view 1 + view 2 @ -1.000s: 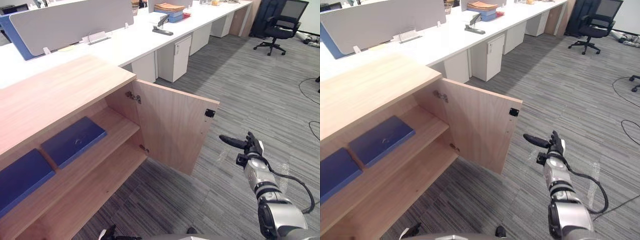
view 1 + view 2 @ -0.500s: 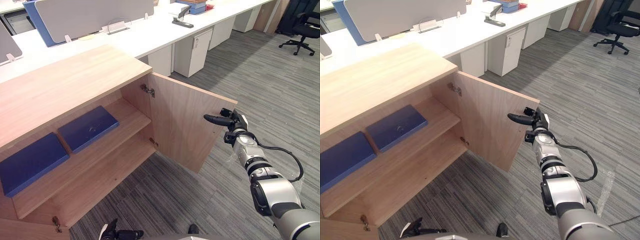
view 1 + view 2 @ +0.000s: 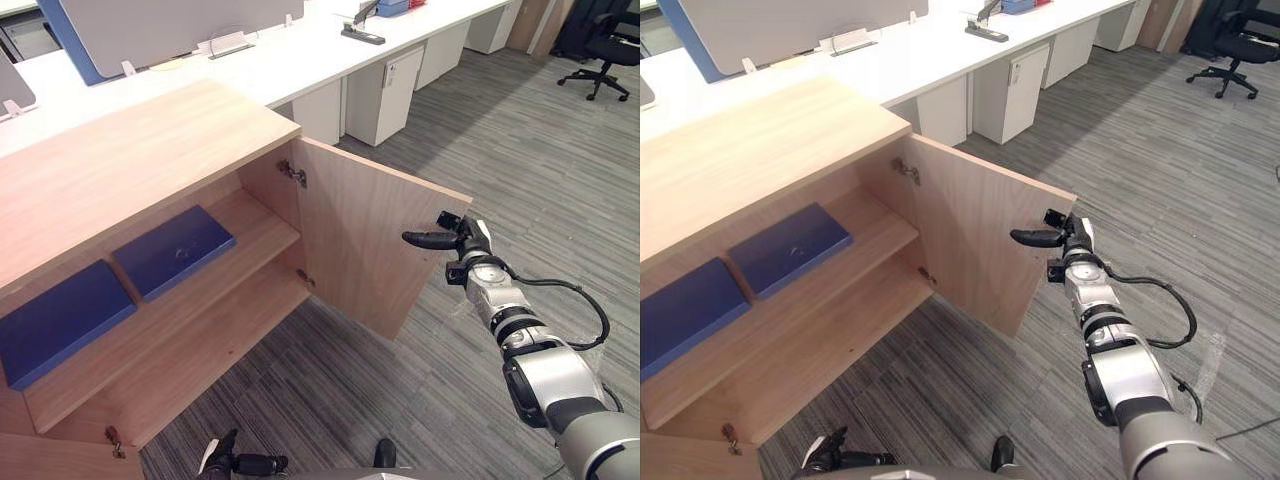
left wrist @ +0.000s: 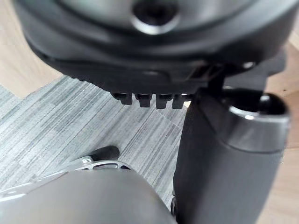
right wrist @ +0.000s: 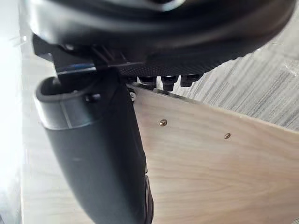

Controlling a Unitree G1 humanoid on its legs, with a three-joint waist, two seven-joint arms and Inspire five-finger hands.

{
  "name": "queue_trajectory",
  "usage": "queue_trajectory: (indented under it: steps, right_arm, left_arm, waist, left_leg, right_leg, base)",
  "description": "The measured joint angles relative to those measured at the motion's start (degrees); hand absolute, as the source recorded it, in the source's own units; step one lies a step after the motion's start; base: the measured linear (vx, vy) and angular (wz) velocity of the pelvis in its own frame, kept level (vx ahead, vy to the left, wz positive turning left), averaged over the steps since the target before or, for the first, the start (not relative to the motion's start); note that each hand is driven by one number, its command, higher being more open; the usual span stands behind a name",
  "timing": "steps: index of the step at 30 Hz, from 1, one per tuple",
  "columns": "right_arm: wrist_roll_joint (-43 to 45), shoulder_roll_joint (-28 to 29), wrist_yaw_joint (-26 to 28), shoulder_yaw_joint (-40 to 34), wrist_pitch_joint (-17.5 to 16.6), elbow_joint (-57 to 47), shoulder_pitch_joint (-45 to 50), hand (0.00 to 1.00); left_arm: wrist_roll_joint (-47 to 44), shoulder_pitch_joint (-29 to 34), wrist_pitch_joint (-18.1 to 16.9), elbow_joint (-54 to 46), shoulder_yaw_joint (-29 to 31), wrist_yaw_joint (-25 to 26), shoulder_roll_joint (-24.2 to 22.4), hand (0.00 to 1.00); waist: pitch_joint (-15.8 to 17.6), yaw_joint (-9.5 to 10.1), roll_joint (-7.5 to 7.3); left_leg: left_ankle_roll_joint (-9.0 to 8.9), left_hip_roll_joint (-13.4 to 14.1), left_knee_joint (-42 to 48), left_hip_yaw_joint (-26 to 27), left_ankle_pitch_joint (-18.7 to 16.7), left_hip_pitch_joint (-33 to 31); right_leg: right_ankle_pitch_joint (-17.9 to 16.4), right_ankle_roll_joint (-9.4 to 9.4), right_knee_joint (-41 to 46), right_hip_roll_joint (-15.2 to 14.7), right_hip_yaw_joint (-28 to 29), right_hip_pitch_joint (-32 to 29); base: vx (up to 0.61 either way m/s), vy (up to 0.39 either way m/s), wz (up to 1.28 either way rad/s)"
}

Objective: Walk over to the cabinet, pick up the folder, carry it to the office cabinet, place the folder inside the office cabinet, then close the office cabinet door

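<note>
The low wooden office cabinet (image 3: 130, 160) stands open, its door (image 3: 370, 245) swung out toward me. Two blue folders lie flat on its upper shelf, one (image 3: 172, 252) near the hinge side and one (image 3: 60, 320) further left. My right hand (image 3: 462, 240) is open at the door's free edge by the latch, its thumb pointing across the inner face; the right wrist view shows that thumb (image 5: 103, 158) against the wood of the door (image 5: 210, 168). My left hand (image 3: 240, 465) hangs low and open, holding nothing.
A long white desk (image 3: 300, 60) with grey dividers runs behind the cabinet, white drawer units (image 3: 385, 95) beneath it. An office chair (image 3: 605, 50) stands at the far right. Grey carpet spreads to the right of the door.
My right hand has risen from beside the door up to its free edge, near the latch. The view has shifted with the camera. The door's angle and the folders look unchanged.
</note>
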Motion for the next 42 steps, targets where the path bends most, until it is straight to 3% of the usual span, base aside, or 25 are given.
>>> queue_trajectory:
  steps: [4, 5, 7, 9, 11, 16, 22, 25, 30, 31, 33, 34, 36, 37, 38, 39, 40, 41, 42]
  right_arm:
    - [-5.5, -2.2, 0.1, 12.5, 0.3, -2.2, 1.7, 1.0]
    - [-7.4, -4.0, 0.5, 19.6, 1.0, -5.3, 3.4, 1.0]
    - [-11.9, -7.1, 4.7, 30.2, 1.5, -10.3, 5.5, 1.0]
    - [-15.4, -10.3, 13.3, 42.8, 1.5, -19.0, 7.2, 1.0]
    - [-15.0, -10.2, 21.0, 49.0, 1.4, -25.0, 8.2, 1.0]
    - [-12.5, -4.9, 32.5, 52.8, -1.0, -33.3, 11.9, 1.0]
    - [-10.1, -4.3, 32.8, 52.3, -1.5, -35.1, 14.3, 1.0]
    - [-10.1, -4.1, 31.8, 50.2, -1.5, -35.0, 16.2, 1.0]
    - [-11.0, 2.2, 28.1, 44.2, -1.7, -25.9, 21.2, 1.0]
    - [-11.5, 3.1, 27.4, 43.1, -1.7, -23.7, 21.6, 1.0]
    - [-16.4, 5.9, 23.6, 38.1, -1.3, -15.9, 24.1, 1.0]
    - [-17.7, 6.6, 22.7, 36.1, -1.2, -14.2, 25.0, 1.0]
    - [-20.3, 8.8, 18.9, 26.9, -0.6, -8.9, 28.5, 1.0]
    - [-22.0, 11.1, 16.5, 19.7, -0.5, -6.6, 31.2, 1.0]
    - [-22.0, 12.1, 15.6, 15.8, -0.6, -5.6, 32.5, 1.0]
    - [-22.3, 13.9, 14.1, 7.3, -0.6, -3.7, 34.8, 1.0]
    - [-22.1, 15.4, 11.2, -1.6, 0.0, -1.9, 36.9, 1.0]
    - [-21.3, 16.4, 8.6, -7.8, 0.7, 0.3, 38.2, 1.0]
    - [-20.9, 16.6, 7.1, -11.1, 1.2, 1.9, 39.0, 1.0]
  left_arm:
    - [0.0, -0.5, 0.0, 0.1, -1.3, 0.0, 0.6, 1.0]
    - [0.1, -0.8, 0.0, 0.2, -2.2, 0.0, 0.8, 1.0]
    - [0.8, -1.1, 0.1, 0.7, -2.5, -0.3, 1.0, 1.0]
    - [2.2, -2.2, 0.3, 0.7, -3.0, -1.1, 1.1, 1.0]
    - [3.1, -3.0, 0.3, 0.7, -3.1, -1.4, 1.0, 1.0]
    - [3.1, -3.7, 0.3, 0.4, -3.8, -2.2, 0.8, 1.0]
    - [2.8, -3.2, 0.3, 0.4, -3.9, -2.2, 1.8, 1.0]
    - [2.8, -2.8, 0.3, 0.4, -3.8, -2.2, 2.1, 1.0]
    - [2.8, -2.8, 0.3, -0.5, -3.3, -2.1, 1.2, 1.0]
    - [2.8, -2.9, 0.3, -0.7, -3.2, -2.0, 0.9, 1.0]
    - [2.8, -2.9, 0.2, -2.0, -2.4, -2.0, -0.1, 1.0]
    - [2.8, -2.9, 0.1, -2.3, -2.3, -2.0, -0.3, 1.0]
    - [2.5, -3.1, -0.3, -2.7, -2.3, -1.2, -1.2, 1.0]
    - [2.2, -3.4, -0.2, -2.8, -2.2, -0.8, -1.1, 1.0]
    - [2.2, -3.6, -0.1, -2.8, -2.2, -0.6, -1.1, 1.0]
    - [1.7, -4.1, 0.1, -2.9, -2.3, 0.0, -1.0, 1.0]
    - [1.5, -5.0, 0.6, -2.8, -2.5, 0.3, -1.1, 1.0]
    - [1.1, -5.5, 1.0, -2.6, -2.4, 0.3, -1.1, 1.0]
    - [1.1, -5.8, 1.4, -2.2, -1.7, 0.4, -1.7, 1.0]
  waist:
    - [0.9, -1.19, -0.07]
    - [0.9, -1.71, -0.08]
    - [0.9, -2.22, -0.1]
    - [0.8, -2.25, -0.13]
    - [0.8, -1.99, -0.13]
    - [0.4, -1.45, 0.05]
    - [-1.5, 0.08, -1.9]
    - [-1.7, 0.28, -2.3]
    - [-1.5, 1.12, -1.19]
    - [-1.3, 1.35, -0.83]
    - [-0.8, 1.53, -0.14]
    - [-0.8, 1.56, -0.19]
    - [-0.6, 1.18, 0.14]
    - [-0.5, 0.85, 0.38]
    - [-0.7, 0.51, 0.18]
    - [-0.8, -0.19, -0.15]
    - [-0.6, -1.47, -0.31]
    - [0.0, -2.19, -1.15]
    - [0.7, -2.45, -0.82]
  left_leg:
    - [-0.17, 0.4, 0.0, 0.2, -0.1, -0.1]
    - [-0.38, 0.7, 0.1, 0.4, -0.2, -0.1]
    - [-0.83, 1.4, 0.2, 0.7, -0.5, 0.0]
    - [-1.26, 2.6, 0.4, 0.9, -0.5, 0.1]
    - [-1.53, 3.4, 0.4, 0.6, -0.3, 0.0]
    - [-1.59, 4.0, 0.4, 0.3, -0.3, -0.1]
    - [-1.58, 3.0, 0.3, 0.2, -0.3, -0.1]
    - [-1.57, 2.7, 0.3, 0.0, -0.3, -0.1]
    - [-1.15, 1.7, 0.4, -2.9, 0.0, -1.4]
    - [-0.86, 1.5, 0.5, -3.6, 0.0, -1.5]
    - [0.74, -1.4, 1.2, -8.5, -0.1, -1.6]
    - [1.34, -2.5, 1.4, -10.0, -0.5, -1.5]
    - [2.51, -5.4, 3.0, -17.3, -1.2, -2.6]
    - [3.38, -6.3, 3.9, -22.2, -0.9, -3.8]
    - [3.36, -6.8, 4.5, -25.1, -0.8, -4.8]
    - [2.96, -8.3, 5.7, -31.5, -0.2, -7.9]
    - [2.5, -10.1, 6.1, -38.0, 0.6, -10.5]
    - [2.27, -11.7, 5.4, -42.2, 1.4, -10.8]
    - [2.05, -12.2, 4.9, -44.2, 2.0, -10.6]
  right_leg:
    - [-0.1, -0.02, 0.0, 0.4, 0.4, -0.2]
    - [-0.1, -0.07, 0.0, 0.8, 0.6, -0.3]
    - [-0.3, -0.26, 0.0, 1.5, 1.2, -0.5]
    - [-0.6, -0.72, 0.0, 2.8, 1.4, -0.6]
    - [-0.9, -1.22, 0.0, 3.6, 1.3, -0.5]
    - [-1.2, -1.59, 0.0, 4.2, 0.9, -0.4]
    - [-1.0, -1.28, 0.0, 3.2, 1.0, -0.4]
    - [-0.8, -1.12, 0.0, 2.9, 0.9, -0.4]
    - [-1.6, -0.39, 1.3, 1.4, -1.8, -0.5]
    - [-2.7, -0.13, 3.2, 0.8, -2.5, -0.9]
    - [-10.3, 1.48, 16.8, -4.9, -6.0, -3.4]
    - [-11.6, 1.56, 20.0, -6.5, -6.1, -3.8]
    - [-13.3, -0.43, 31.0, -9.9, -0.2, -6.2]
    - [-15.5, -1.87, 35.5, -8.6, 8.8, -8.1]
    - [-17.7, -1.49, 35.7, -6.5, 13.8, -8.1]
    - [-21.2, -1.18, 34.4, -1.2, 24.5, -8.3]
    - [-22.7, 0.76, 31.0, 2.1, 31.5, -7.8]
    - [-23.0, 1.41, 27.0, 2.8, 33.6, -6.6]
    - [-22.5, 2.45, 27.0, 2.7, 32.8, -5.6]
  base:
    - [-0.04, 0.004, -0.07]
    - [-0.01, -0.017, -0.14]
    - [0.0, -0.028, -0.18]
    - [0.01, -0.083, -0.11]
    - [0.02, -0.082, 0.0]
    - [0.02, -0.027, 0.04]
    - [-0.02, 0.045, 0.02]
    - [-0.02, 0.022, 0.01]
    - [-0.03, 0.026, 0.24]
    - [0.0, 0.078, 0.7]
    - [0.01, 0.122, 1.1]
    - [0.02, 0.104, 1.41]
    - [0.01, 0.058, 1.7]
    - [0.02, -0.014, 1.81]
    - [0.03, -0.097, 2.25]
    - [0.01, -0.202, 2.72]
    - [-0.02, -0.221, 3.08]
    - [-0.05, -0.216, 2.65]
    - [-0.08, -0.212, 2.09]
